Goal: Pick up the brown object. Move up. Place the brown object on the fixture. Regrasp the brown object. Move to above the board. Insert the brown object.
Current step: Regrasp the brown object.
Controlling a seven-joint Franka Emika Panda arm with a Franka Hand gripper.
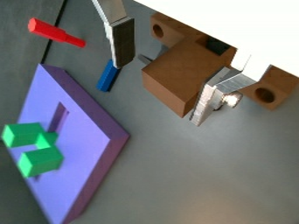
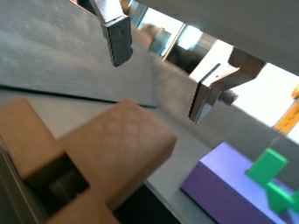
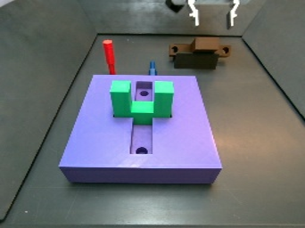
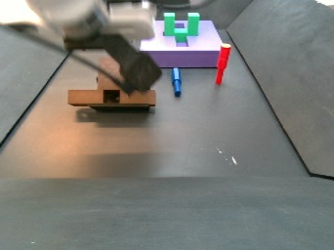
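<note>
While the gripper (image 3: 212,12) hangs at the top edge of a side view, above the fixture (image 3: 201,59), we see its two fingers spread wide with nothing between them. The brown object (image 3: 179,49) lies across the fixture at the upper right of that frame, with its ends sticking out on both sides. We cannot tell how deep it sits in the trough.

The board (image 3: 102,134) fills the middle of the frame. The green block (image 3: 141,100) sits on its upper half, straddling the dark lengthwise slot (image 3: 139,135). A round hole (image 3: 141,150) shows at the slot's lower end. The red peg (image 3: 109,56) stands upright at upper left, off the board. The blue peg (image 3: 152,67) lies just beyond the board's far edge.

In a wrist view, the fixture (image 1: 181,77) shows between the silver fingers (image 1: 121,39), partly hidden by the right one, and holes show in both ends of the brown object (image 1: 271,93). One side view resolves those holes too.

In a side view, the arm covers part of the fixture (image 4: 124,102). Both ends of the brown object (image 4: 88,97) poke out at centre left, with the board (image 4: 163,51) at the top.

In a wrist view, a big tan shape (image 2: 100,153) fills the lower left. It is the brown object on the fixture.
</note>
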